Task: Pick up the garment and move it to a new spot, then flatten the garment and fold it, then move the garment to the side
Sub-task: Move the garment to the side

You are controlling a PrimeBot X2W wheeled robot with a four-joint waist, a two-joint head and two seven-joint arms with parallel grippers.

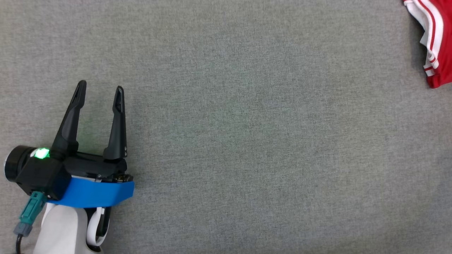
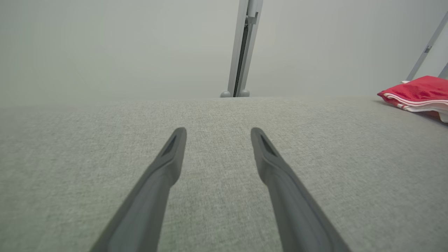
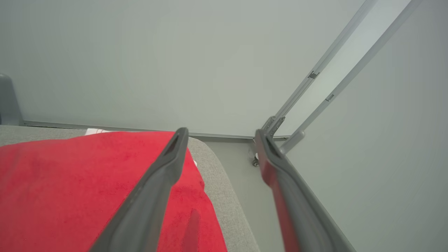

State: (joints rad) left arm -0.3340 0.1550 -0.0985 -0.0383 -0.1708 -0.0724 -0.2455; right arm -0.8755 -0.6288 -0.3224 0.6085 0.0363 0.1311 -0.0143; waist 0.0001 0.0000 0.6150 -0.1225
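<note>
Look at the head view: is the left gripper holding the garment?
No: the left gripper stands open and empty over the grey surface, far from the garment.

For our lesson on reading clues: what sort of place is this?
Probably a robot test bay, not a home: a grey cloth-covered table, plain pale partition panels on metal posts, one red garment at its corner.
</note>
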